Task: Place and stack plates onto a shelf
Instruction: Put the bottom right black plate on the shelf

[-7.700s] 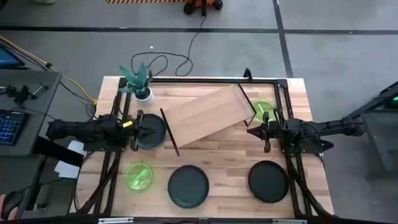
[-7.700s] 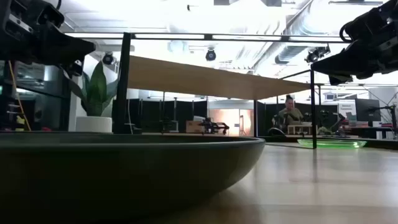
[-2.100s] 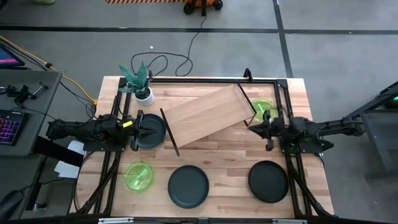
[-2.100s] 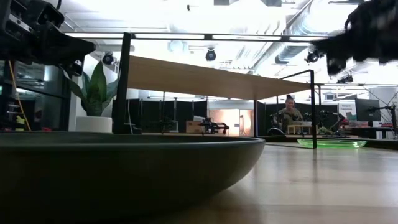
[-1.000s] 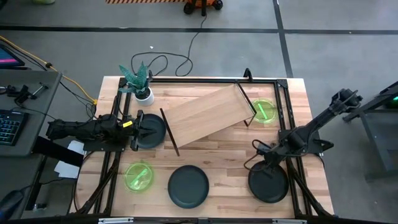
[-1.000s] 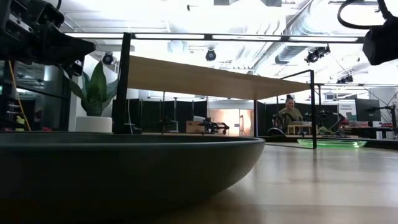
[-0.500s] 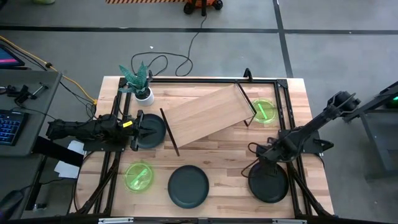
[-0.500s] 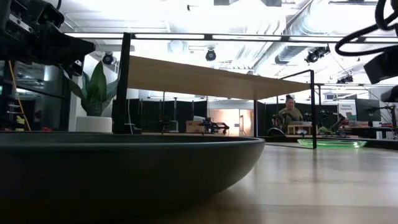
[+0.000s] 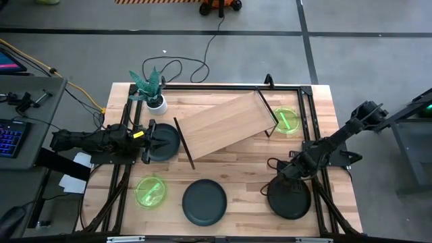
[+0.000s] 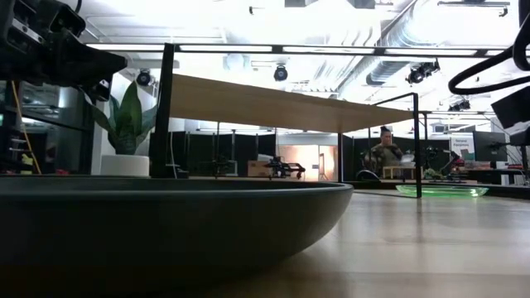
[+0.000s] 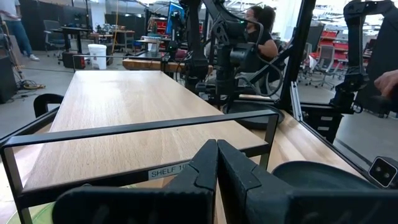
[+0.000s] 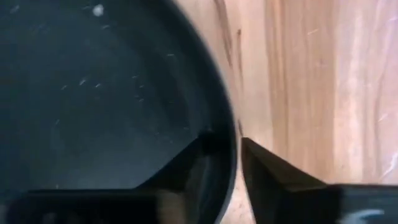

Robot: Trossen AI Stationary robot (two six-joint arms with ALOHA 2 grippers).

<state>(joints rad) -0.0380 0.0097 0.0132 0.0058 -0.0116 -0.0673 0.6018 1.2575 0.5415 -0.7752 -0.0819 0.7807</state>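
Observation:
Three dark plates and two green ones lie on the table. My right gripper (image 9: 278,177) reaches down to the far rim of the near right dark plate (image 9: 291,199) and is closing on it. My left gripper (image 9: 150,140) is shut and hovers over the left dark plate (image 9: 165,142), facing the shelf (image 9: 223,125); its fingers (image 11: 216,155) meet in the left wrist view. Another dark plate (image 9: 204,201) and a green plate (image 9: 150,191) sit near the front edge. The second green plate (image 9: 287,120) lies by the shelf's right end. My right gripper (image 12: 225,140) has the dark plate's rim (image 12: 227,121) at the plate's far side between its fingers. One finger (image 12: 193,155) is inside the plate and the other (image 12: 267,168) outside it. It comes almost straight down from above. The plate rests flat on the table.
A white pot with a green plant (image 9: 154,94) stands at the far left corner. The shelf stands slanted on black rod legs (image 9: 184,143). Black frame rails (image 9: 310,128) run along the table's sides and far edge. Bare wood (image 9: 250,175) lies between the shelf and the near plates.
My right arm has come a little farther down and toward the near edge, and its gripper now stands at the far rim of the near right dark plate.

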